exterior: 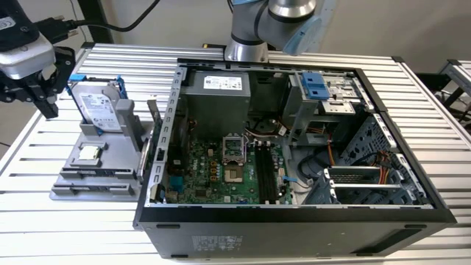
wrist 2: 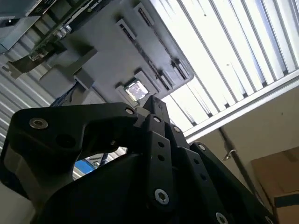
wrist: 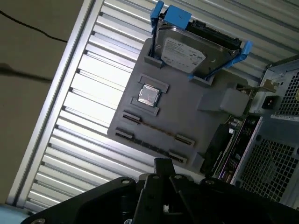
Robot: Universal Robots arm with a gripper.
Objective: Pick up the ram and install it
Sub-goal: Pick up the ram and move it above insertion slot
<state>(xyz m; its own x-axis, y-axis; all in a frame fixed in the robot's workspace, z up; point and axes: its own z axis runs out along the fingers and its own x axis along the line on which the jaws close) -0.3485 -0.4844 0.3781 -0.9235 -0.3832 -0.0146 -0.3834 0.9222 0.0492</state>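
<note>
Gripper [wrist: 163,164] closed, empty, near the drive [exterior: 96,107]. The ram [exterior: 153,118] stands in the slotted holders at the front of the grey fixture.

We judge this a robotics laboratory or test workshop. A slatted aluminium-profile table [exterior: 434,99] carries an opened desktop computer case [exterior: 294,215] with its motherboard [exterior: 213,176] exposed. Beside the case sits a grey parts fixture [exterior: 81,176], holding a hard drive [exterior: 96,107] and a processor chip [exterior: 90,153]. The robot arm's base [exterior: 246,52] stands behind the case, before a plain wall [exterior: 405,27].
</note>
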